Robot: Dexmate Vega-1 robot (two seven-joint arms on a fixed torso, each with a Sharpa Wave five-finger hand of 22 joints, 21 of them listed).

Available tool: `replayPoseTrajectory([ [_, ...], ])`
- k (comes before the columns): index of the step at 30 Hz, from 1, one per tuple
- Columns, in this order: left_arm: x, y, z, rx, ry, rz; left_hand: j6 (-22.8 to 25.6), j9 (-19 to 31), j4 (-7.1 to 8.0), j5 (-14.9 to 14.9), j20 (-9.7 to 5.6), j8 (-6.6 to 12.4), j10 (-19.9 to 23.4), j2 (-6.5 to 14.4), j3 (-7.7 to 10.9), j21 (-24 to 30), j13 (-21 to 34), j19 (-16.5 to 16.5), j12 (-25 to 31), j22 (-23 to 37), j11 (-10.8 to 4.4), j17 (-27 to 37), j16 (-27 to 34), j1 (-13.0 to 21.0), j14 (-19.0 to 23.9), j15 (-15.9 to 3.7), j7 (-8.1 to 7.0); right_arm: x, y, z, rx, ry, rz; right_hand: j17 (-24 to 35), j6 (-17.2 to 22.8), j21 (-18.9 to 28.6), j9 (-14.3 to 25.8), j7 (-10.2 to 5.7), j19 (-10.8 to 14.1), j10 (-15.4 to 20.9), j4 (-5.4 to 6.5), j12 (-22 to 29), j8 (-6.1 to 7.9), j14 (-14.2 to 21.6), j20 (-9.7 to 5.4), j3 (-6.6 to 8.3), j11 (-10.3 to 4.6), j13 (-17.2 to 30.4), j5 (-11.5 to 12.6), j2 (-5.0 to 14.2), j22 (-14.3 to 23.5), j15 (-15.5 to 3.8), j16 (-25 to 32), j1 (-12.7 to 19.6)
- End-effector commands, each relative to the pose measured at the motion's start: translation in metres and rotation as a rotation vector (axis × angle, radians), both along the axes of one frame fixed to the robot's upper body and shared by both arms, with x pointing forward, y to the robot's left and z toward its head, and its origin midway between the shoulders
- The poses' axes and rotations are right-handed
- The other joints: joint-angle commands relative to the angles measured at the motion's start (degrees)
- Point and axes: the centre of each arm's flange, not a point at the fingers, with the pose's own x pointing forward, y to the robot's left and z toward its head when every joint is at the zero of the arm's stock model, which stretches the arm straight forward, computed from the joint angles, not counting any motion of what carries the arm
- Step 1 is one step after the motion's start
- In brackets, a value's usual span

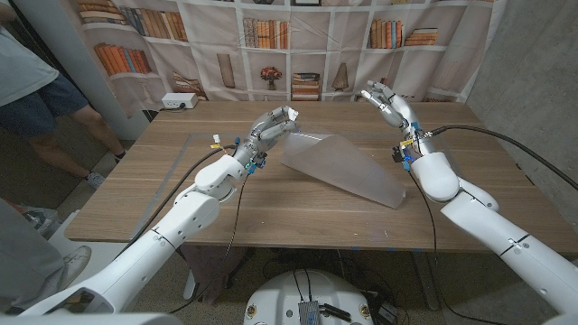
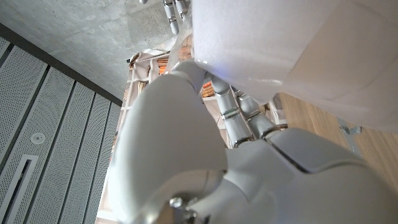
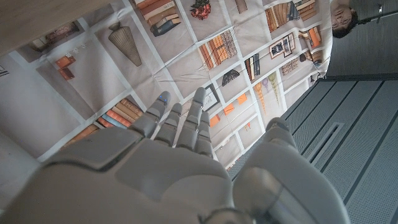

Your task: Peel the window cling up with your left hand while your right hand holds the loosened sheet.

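Note:
The window cling (image 1: 343, 170) is a frosted translucent sheet in the middle of the wooden table (image 1: 271, 212). Its far left edge is lifted off the wood, and its near right end lies on the table. My left hand (image 1: 271, 125) grips that raised edge. In the left wrist view the sheet (image 2: 280, 50) drapes across my left hand's fingers (image 2: 239, 115). My right hand (image 1: 386, 104) is raised above the table's far right, fingers apart and holding nothing, clear of the sheet. In the right wrist view my right hand (image 3: 177, 146) has its fingers spread towards the bookshelf backdrop.
A white box (image 1: 178, 101) sits at the table's far left corner. A person (image 1: 32, 90) stands beyond the left edge, and another person's sleeve (image 1: 23, 248) shows at the near left. A printed bookshelf curtain (image 1: 298, 45) hangs behind the table.

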Motion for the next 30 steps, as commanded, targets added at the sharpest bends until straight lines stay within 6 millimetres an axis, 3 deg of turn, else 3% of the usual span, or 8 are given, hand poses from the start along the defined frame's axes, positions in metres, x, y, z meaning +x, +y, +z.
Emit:
replayPoseTrajectory([
  [1,0.004,0.005,0.003,-0.04,-0.006,0.034,-0.3,0.1,-0.06,-0.2,-1.76,0.44,-0.2,0.2,0.61,0.6,-0.2,-0.3,0.5,-0.1,0.06,0.1,0.4,0.3,-0.4,-5.67,-0.23,-0.021,0.018,0.002,-0.051,-0.067,0.028,0.2,0.6,0.4,0.1,0.06,0.7,0.9,-0.64,0.6,0.17,1.0,0.25,0.32,-0.26,0.2,-0.2,0.16,0.2,-3.53,0.1,1.3],
  [11,0.006,0.005,0.003,-0.063,0.001,0.043,-0.4,0.1,-0.06,-0.3,-1.85,0.77,-0.5,0.0,1.15,1.3,-0.1,-0.5,1.2,-0.5,-0.37,0.1,0.8,0.2,-0.5,-5.66,-0.23,-0.031,0.019,0.003,-0.068,-0.081,0.019,0.1,1.0,0.3,0.1,-0.22,1.2,1.9,-1.56,1.2,0.16,1.6,-0.23,1.3,-1.26,0.6,-0.3,0.71,0.2,-4.29,-0.1,4.2],
  [14,0.006,0.006,0.005,-0.067,-0.003,0.044,-0.4,0.0,-0.06,-0.3,-1.91,0.83,-0.5,0.0,1.32,1.4,-0.4,-0.5,1.3,-0.8,-0.29,0.1,1.0,0.1,-0.5,-5.68,-0.3,-0.035,0.025,0.004,-0.089,-0.088,0.035,0.1,0.9,0.3,0.1,-0.51,1.7,1.8,-2.3,1.4,0.05,1.8,-0.89,2.76,-1.7,1.0,-0.4,1.89,0.2,-4.65,-0.2,7.7],
  [19,0.005,0.007,0.009,-0.08,-0.019,0.055,-0.4,-0.2,-0.05,-0.4,-1.97,0.85,-0.5,-0.1,1.47,1.6,-0.7,-0.7,1.4,-0.9,-0.1,0.1,1.1,0.1,-0.6,-5.66,-0.35,-0.04,0.031,0.006,-0.125,-0.098,0.042,0.1,0.7,0.1,0.2,-0.84,1.6,1.9,-2.66,1.6,-0.1,1.8,-1.22,3.67,-2.3,1.3,-0.6,2.18,0.2,-5.21,-0.4,10.5],
  [23,0.006,0.008,0.011,-0.085,-0.023,0.057,-0.5,-0.3,-0.02,-0.4,-1.95,0.87,-0.6,-0.1,1.61,1.7,-0.9,-0.7,1.5,-1.2,-0.11,0.0,1.2,0.0,-0.7,-5.67,-0.45,-0.044,0.036,0.009,-0.177,-0.088,0.055,0.1,-0.3,-0.3,0.2,-2.19,1.4,0.6,-2.88,1.5,-0.53,0.9,-2.56,6.34,-3.84,2.1,-0.9,3.51,0.2,-6.19,-0.9,18.2],
  [30,0.005,0.004,0.008,-0.129,-0.023,0.062,-0.5,-0.2,-0.08,-0.4,-2.04,1.14,-0.9,-0.3,1.98,2.0,-0.9,-0.7,2.0,-1.5,-0.21,0.0,1.3,-0.1,-0.8,-5.73,-0.47,-0.047,0.045,0.009,-0.203,-0.096,0.058,0.1,-0.8,-0.7,0.2,-2.77,1.0,0.3,-2.86,1.5,-0.75,0.7,-2.38,7.55,-4.62,2.5,-0.9,3.81,0.2,-6.63,-0.9,22.7],
])
